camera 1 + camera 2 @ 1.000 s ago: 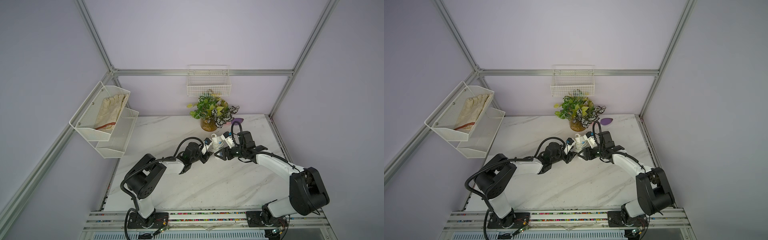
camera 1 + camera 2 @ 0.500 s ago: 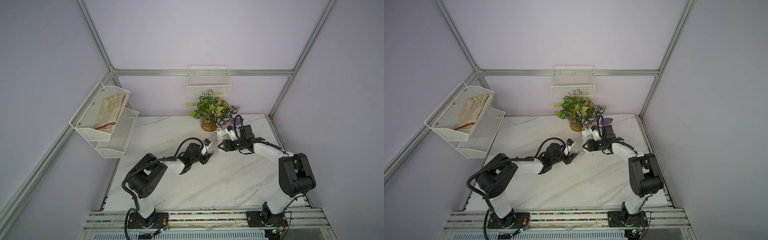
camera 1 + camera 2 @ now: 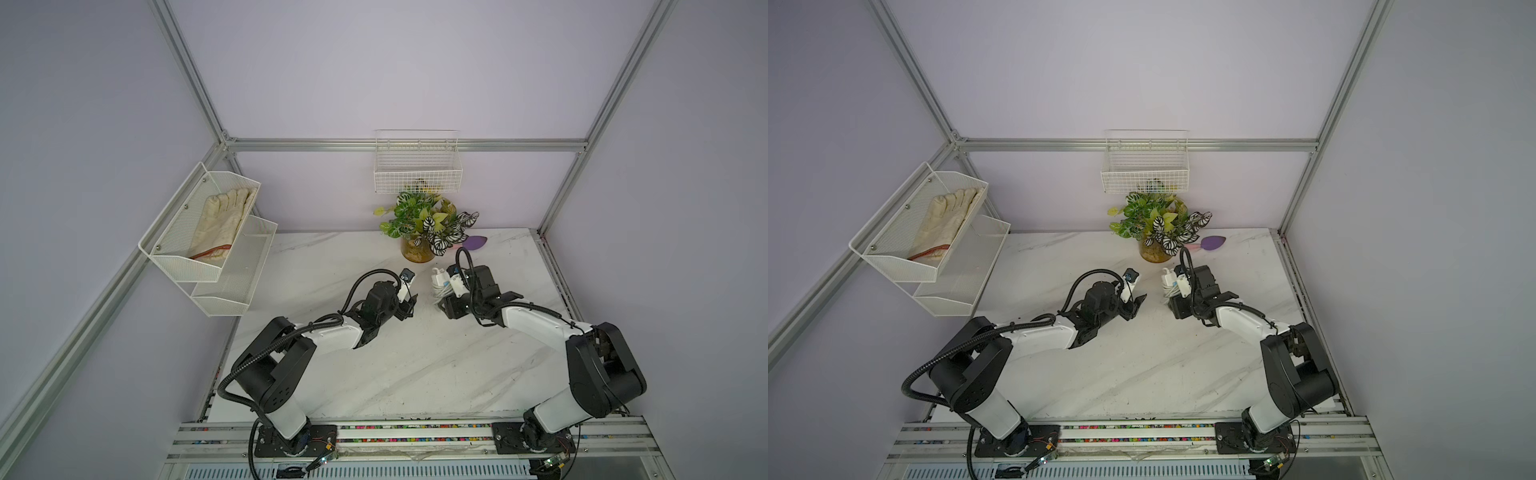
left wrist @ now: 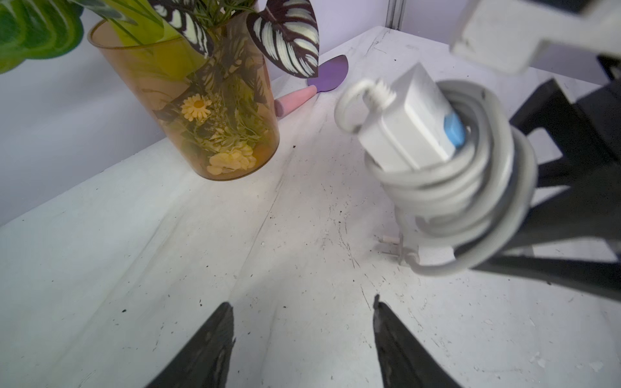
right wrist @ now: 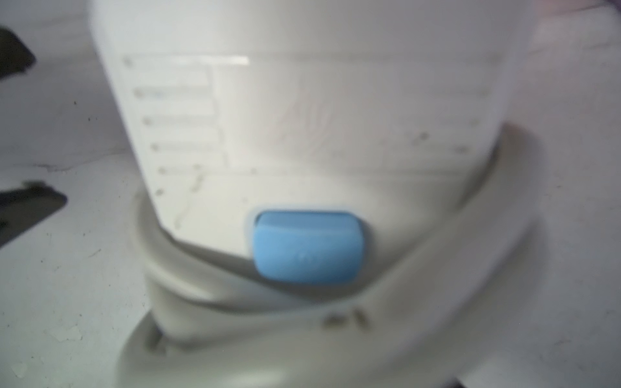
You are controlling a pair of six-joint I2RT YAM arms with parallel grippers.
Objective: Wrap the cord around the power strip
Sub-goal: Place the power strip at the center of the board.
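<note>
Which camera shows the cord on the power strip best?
The left wrist view: the cord shows whole, coiled around the power strip. In both top views it is a tiny pale bundle; the right wrist view shows only blurred loops up close.

The power strip (image 4: 408, 127) is white with a sky-blue button (image 5: 307, 247), and the cord (image 4: 470, 188) is pale grey. The table (image 3: 415, 365) is white marble with faint grey veins. The vase (image 4: 201, 111) is clear amber. Its leaves (image 4: 289, 37) are green, some dark with white stripes. The glove (image 3: 220, 224) is cream, edged red.
</note>
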